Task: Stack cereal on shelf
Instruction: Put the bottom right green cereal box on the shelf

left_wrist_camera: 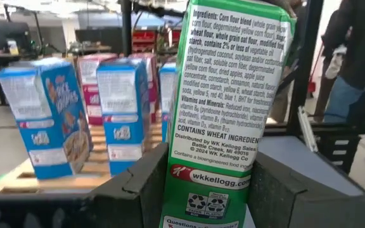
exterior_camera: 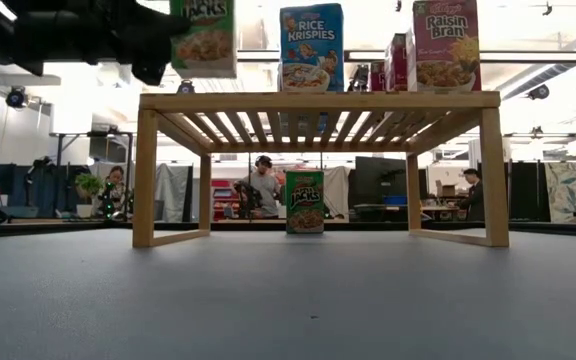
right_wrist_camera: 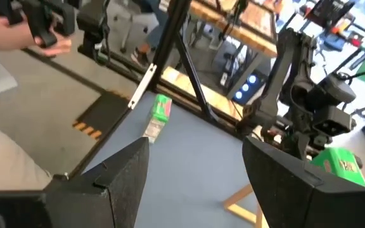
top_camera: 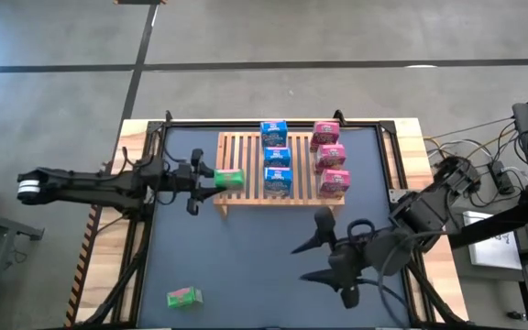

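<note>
Overhead, green cereal box (top_camera: 230, 179) between left fingers (top_camera: 211, 171), above shelf (top_camera: 246, 170) edge.

Light-wood slatted shelf (top_camera: 246, 170), glossy printed cardboard cereal (top_camera: 276, 156)

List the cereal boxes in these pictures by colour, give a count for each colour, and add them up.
Blue cereal boxes: 3, all on the shelf.
Pink cereal boxes: 3, all on the shelf.
Green cereal boxes: 3, one held by the left gripper, one lying on the table, one seen beneath the shelf in the low view.
Total: 9.
</note>
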{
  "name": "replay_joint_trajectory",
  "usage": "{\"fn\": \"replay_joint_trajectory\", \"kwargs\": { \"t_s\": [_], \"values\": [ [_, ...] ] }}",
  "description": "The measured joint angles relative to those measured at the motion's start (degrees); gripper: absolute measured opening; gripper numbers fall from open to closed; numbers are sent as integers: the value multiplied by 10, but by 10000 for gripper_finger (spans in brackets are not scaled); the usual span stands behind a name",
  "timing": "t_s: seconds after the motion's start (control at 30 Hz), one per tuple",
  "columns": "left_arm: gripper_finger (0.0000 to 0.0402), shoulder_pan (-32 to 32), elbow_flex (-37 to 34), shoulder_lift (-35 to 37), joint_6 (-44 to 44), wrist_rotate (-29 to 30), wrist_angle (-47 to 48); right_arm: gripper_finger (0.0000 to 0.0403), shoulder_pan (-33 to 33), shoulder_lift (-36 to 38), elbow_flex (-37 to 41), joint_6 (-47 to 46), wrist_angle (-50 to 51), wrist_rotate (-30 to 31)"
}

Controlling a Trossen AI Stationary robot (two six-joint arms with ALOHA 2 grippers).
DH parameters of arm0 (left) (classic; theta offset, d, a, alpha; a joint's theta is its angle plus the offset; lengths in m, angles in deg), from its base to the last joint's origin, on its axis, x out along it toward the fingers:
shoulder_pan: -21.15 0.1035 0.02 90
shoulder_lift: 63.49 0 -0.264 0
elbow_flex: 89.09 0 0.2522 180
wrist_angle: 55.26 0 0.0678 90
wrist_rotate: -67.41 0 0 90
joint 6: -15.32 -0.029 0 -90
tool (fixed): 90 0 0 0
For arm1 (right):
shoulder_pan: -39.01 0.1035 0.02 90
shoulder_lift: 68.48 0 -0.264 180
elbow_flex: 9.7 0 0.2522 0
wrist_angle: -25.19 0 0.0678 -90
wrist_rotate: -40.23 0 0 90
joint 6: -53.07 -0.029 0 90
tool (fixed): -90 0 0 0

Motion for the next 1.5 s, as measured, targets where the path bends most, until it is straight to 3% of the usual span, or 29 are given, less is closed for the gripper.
{"fn": "replay_joint_trajectory", "kwargs": {
  "t_s": [0.23, 0.47, 0.63, 0.83, 1.03, 1.5],
  "values": [
    [162, 21, 0, -32, 4, -19, -27, 242, 0, 137, 229, 10, -216, -1],
    [162, 75, 6, -32, -5, -37, -50, 242, 0, 241, 377, 16, -334, -2],
    [162, 162, 28, -58, 4, -140, -48, 242, 0, 283, 445, 29, -387, -7],
    [162, 261, 64, -115, 10, -241, -50, 242, 0, 315, 495, 32, -421, -21],
    [162, 316, 93, -193, 6, -314, -64, 242, 0, 325, 518, 30, -433, -21],
    [162, 385, 75, -316, 44, -374, -219, 242, 0, 325, 523, 13, -433, -21]
  ]
}}
